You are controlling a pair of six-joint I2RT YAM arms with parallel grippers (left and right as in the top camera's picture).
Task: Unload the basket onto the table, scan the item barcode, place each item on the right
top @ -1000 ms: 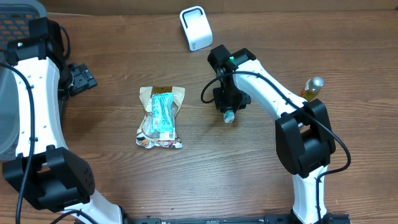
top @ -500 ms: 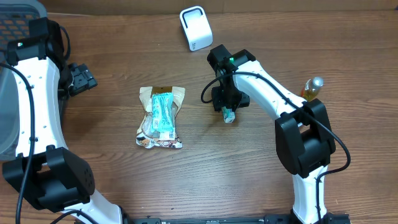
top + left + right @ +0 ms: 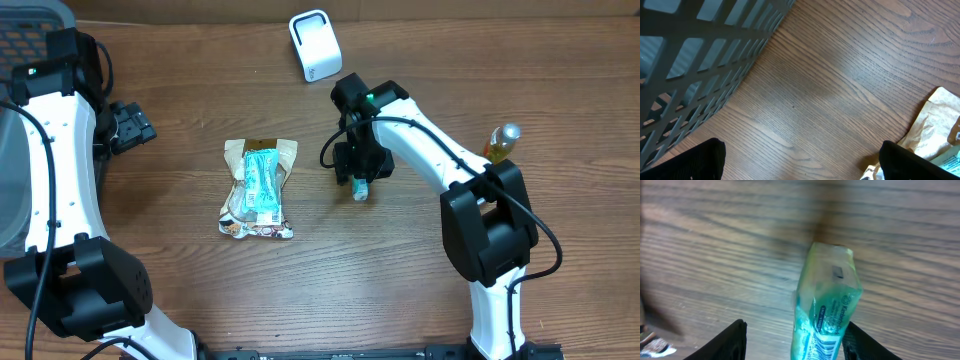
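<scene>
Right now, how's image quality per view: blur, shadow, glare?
Right wrist: green packet soft and blurred, its barcode cut by the bottom edge, dark shadow on the wood above it. Left wrist: wood grain sharp, basket mesh slightly soft. Overhead: even light, snack bag crisp.

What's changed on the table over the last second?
The right gripper drifted slightly toward the snack bag with the green packet; its jaws now stand apart, a gap beside the packet. The snack bag, white scanner, bottle and left gripper stayed put.
</scene>
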